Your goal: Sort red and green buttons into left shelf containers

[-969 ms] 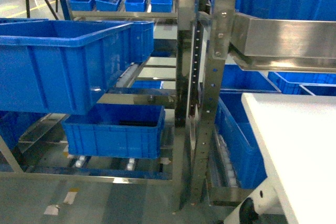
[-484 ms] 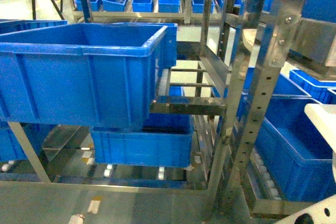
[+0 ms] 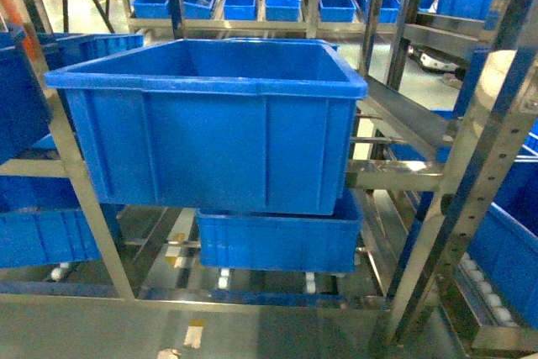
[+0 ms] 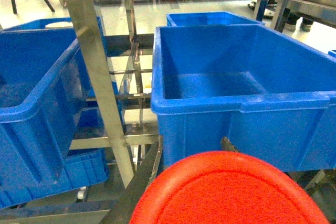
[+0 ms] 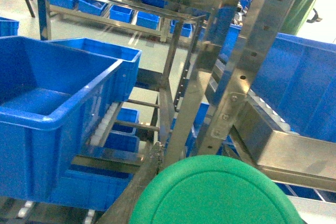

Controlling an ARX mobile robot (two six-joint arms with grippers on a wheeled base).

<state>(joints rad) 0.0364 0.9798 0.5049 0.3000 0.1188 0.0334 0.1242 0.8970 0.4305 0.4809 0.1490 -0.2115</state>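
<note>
Note, no legible labels: your left gripper (image 4: 210,192) has built-in red disc (image 4: 231,190), right gripper (image 5: 205,192) green disc (image 5: 212,192), before blue bin (image 3: 210,124)

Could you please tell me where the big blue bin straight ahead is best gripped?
Likely by the bin's thick rolled rim on the near long wall, coming from the front: the rim overhangs the wall like a lip, and that side faces the robot.

Two dark, slim, matte claw fingers are seen in the left wrist view (image 5: 135,184), one in the right; nothing more is shown.
</note>
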